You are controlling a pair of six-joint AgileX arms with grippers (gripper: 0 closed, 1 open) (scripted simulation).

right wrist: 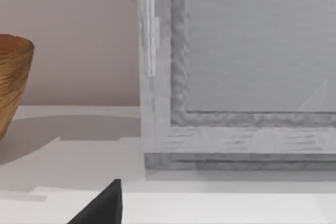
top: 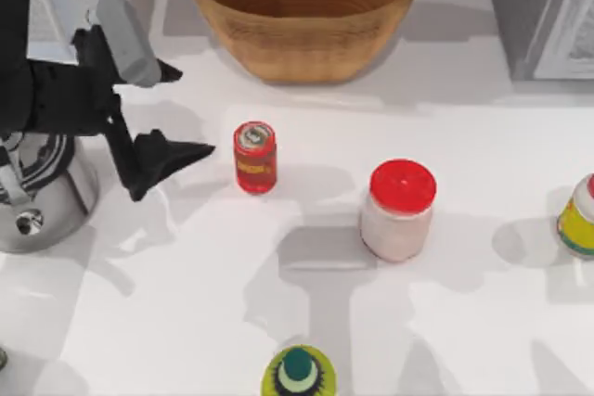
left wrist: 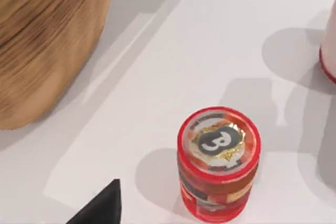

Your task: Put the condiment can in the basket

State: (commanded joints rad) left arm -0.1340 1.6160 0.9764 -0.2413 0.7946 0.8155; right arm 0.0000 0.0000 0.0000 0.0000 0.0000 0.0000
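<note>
The condiment can (top: 255, 157), small and red with a silver top, stands upright on the white table in front of the basket (top: 306, 44), a wide tan wicker bowl at the back centre. My left gripper (top: 190, 110) hovers just left of the can, open, with nothing between its fingers. Seen from the left wrist, the can (left wrist: 218, 163) is close below, one dark fingertip (left wrist: 102, 208) is beside it, and the basket (left wrist: 47, 40) lies beyond. My right gripper (right wrist: 102, 208) is parked, a dark tip showing in the right wrist view, where the basket (right wrist: 13, 82) sits far off.
A white jar with a red lid (top: 399, 210) stands right of the can. A yellow-green bottle (top: 299, 373) is at the front edge and another bottle (top: 580, 215) at the right edge. A metal kettle (top: 37, 192) sits left, and a grey appliance (top: 548, 6) at the back right.
</note>
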